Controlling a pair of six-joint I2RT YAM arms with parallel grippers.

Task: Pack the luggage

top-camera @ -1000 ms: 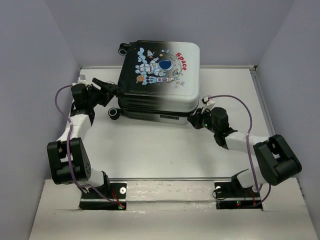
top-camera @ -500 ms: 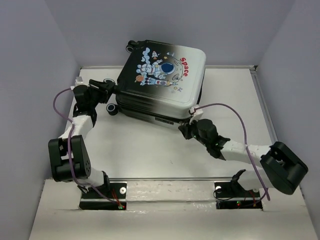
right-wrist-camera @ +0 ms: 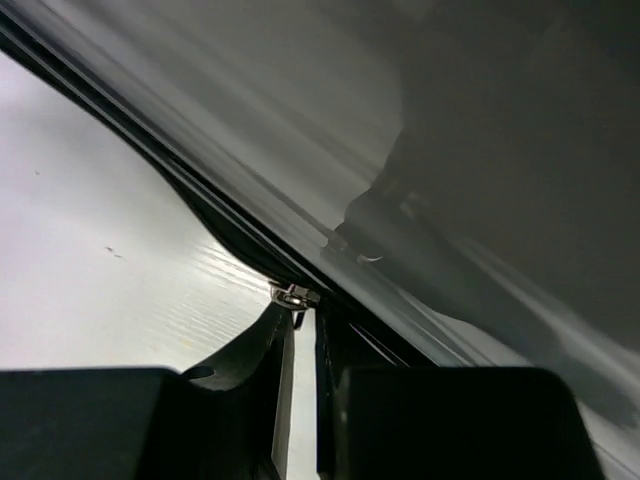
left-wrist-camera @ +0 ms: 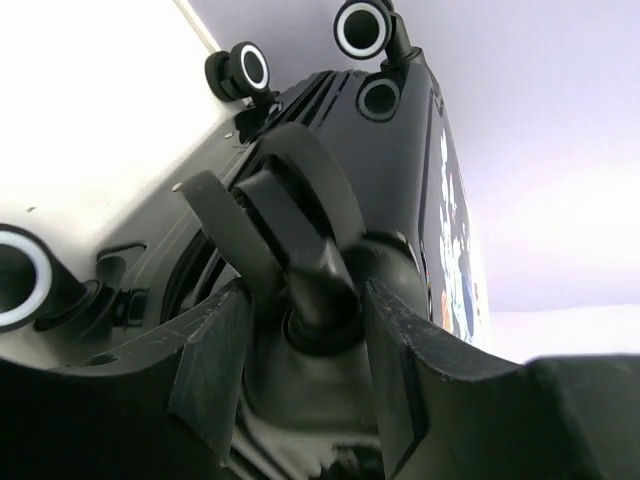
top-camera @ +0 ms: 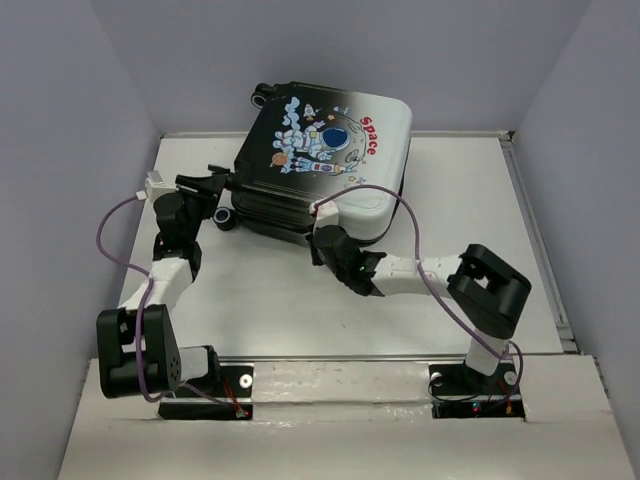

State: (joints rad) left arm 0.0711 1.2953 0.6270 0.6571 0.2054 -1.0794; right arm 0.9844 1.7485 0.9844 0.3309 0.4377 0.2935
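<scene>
The luggage (top-camera: 330, 150), a black-to-white hard shell with an astronaut and red "Space" print, lies closed and skewed at the back of the table. My left gripper (top-camera: 213, 188) is at its left corner. In the left wrist view the half-open jaws (left-wrist-camera: 300, 310) surround the black stem of a caster (left-wrist-camera: 310, 250), with other caster wheels (left-wrist-camera: 250, 68) beyond. My right gripper (top-camera: 320, 228) sits at the front seam of the luggage (right-wrist-camera: 450, 150). Its fingers (right-wrist-camera: 305, 320) are nearly together, pinching the small metal zipper pull (right-wrist-camera: 293, 295). The contents are hidden.
The white table (top-camera: 280, 300) has a raised rim along its right side (top-camera: 530, 200) and grey walls all round. A caster wheel (top-camera: 222, 215) of the luggage rests just right of my left arm. Purple cables loop off both arms.
My right gripper has slid left along the front seam with the zipper pull. My left gripper is closing around the caster stem. The luggage has turned and shifted slightly.
</scene>
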